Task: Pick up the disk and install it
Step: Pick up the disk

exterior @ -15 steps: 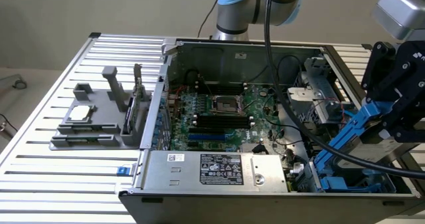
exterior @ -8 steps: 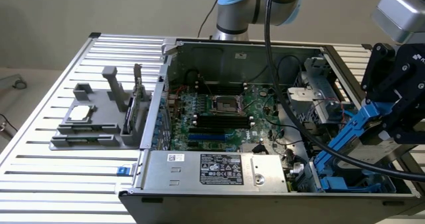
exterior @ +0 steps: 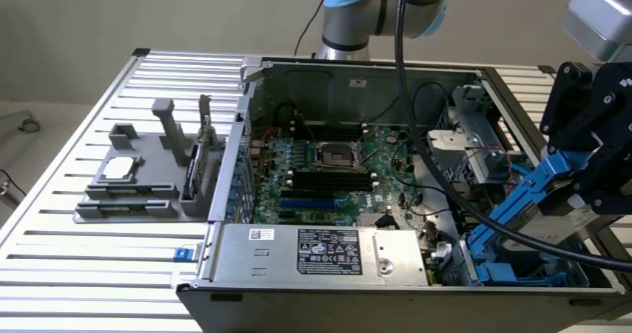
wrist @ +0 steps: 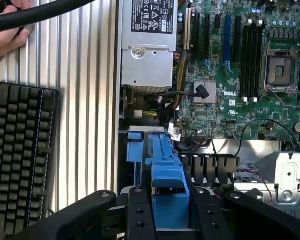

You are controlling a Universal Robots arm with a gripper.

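Disk (exterior: 522, 194) in blue carrier, tilted, gripped between end effector (wrist: 171, 214) fingers, above open computer case (exterior: 395, 314) corner

Claw (wrist: 171, 210) clamped on disk (wrist: 166, 170), fingers (wrist: 139, 212) either side, wrist angled down.

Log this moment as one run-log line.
jaws: shut on disk | disk: tilted, above open computer case, exterior view's right | install: not yet seated

Exterior overlooks from high; wrist, closer, shares the motherboard (exterior: 380, 155) (wrist: 230, 100).
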